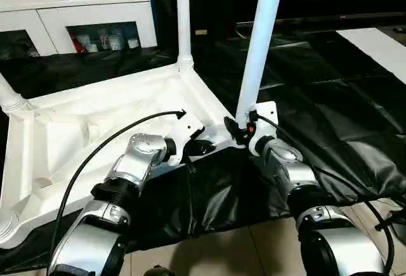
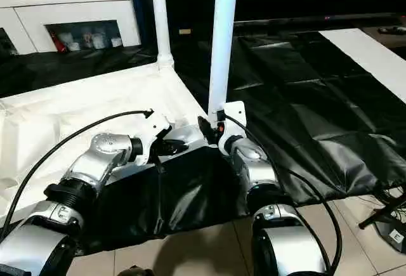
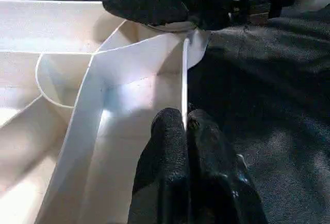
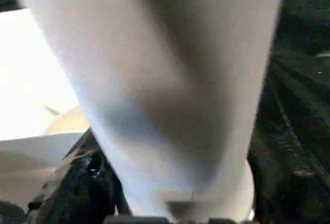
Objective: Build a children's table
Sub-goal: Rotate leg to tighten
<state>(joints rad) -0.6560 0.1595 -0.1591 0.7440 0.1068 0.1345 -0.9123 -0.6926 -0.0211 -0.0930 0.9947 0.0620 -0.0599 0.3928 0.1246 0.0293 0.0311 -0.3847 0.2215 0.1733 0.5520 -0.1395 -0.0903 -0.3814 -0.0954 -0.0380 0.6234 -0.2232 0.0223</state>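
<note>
I see both my silver forearms reaching forward, converging. My left gripper (image 3: 186, 131) is pinched closed. My right gripper (image 1: 238, 131) is opening at a table leg.

- Two head cameras look forward and down, sharing the upturned children's table (image 1: 95, 124).
- Wrist cameras sit very close: left at its rim, right against a leg (image 4: 170, 90).

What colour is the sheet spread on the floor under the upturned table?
Glossy black: the sheet shows best in the right eye view, beneath the white table.

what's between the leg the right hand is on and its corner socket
Nothing visible. The right hand is on the leg at its foot, directly over the near corner of the upturned tabletop.
</note>
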